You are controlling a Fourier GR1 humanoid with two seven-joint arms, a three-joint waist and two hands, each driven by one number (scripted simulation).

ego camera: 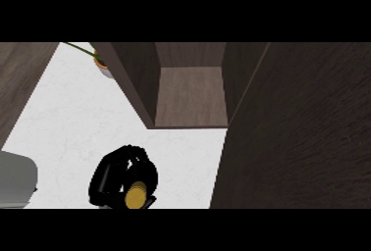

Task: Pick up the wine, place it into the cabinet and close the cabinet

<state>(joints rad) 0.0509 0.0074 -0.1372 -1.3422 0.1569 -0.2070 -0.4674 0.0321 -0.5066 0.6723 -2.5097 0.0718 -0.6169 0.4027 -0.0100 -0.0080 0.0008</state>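
- Wine (135, 195) sits inside the left hand (116, 174). Only its round gold top shows, just below the fingers (130, 154).
- Fingers are curled round the wine and hide most of it.
- Open cabinet (190, 95) is ahead of the fingers and a bit to their right, well apart from them. Its shelf is bare.
- Big door (297, 127) stands open, near the fingers on their right.
- The wine could bump the cabinet's front edge going in, I think, if it is carried too low or tipped.
- Swinging right too soon could knock the hand on the door.
- The wine might slip if the hold is only near the top. I cannot tell how low the fingers reach.
- Plant pot (103, 64) is far ahead of the fingers, and a grey box (14, 176) sits to their left on the white desk (80, 122). Both look out of the way.
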